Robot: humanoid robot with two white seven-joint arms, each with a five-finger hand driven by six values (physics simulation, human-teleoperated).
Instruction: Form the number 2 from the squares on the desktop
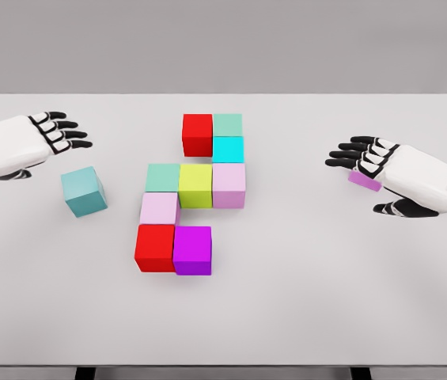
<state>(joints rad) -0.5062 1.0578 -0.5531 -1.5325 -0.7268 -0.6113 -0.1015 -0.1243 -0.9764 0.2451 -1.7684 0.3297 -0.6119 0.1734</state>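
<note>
Grey wall stands behind a plain white table (pixel 302 317), and on it the cubes are partly laid out as a 2. At the far end sit a red cube (pixel 197 134) and a pale green cube (pixel 228 124), with a cyan cube (pixel 228 149) just nearer. The middle row runs mint (pixel 162 177), yellow (pixel 195 185) and light pink (pixel 229 184). Below its left end come another pink cube (pixel 159 209), then red (pixel 155 247) and magenta (pixel 192 250), all touching.

A teal cube (pixel 83 191) lies loose to the left, turned askew and apart from the rest. Another pink piece (pixel 364 180) shows under the right hand (pixel 381 170), whose fingers are spread over it; whether they grip it I cannot tell. The left hand (pixel 37 141) hovers open, close to the teal cube.

These cubes look light, stiff and smooth-sided, so pinching opposite flat faces should hold them. Neighbours sit tight together, so setting a cube in could nudge them.
</note>
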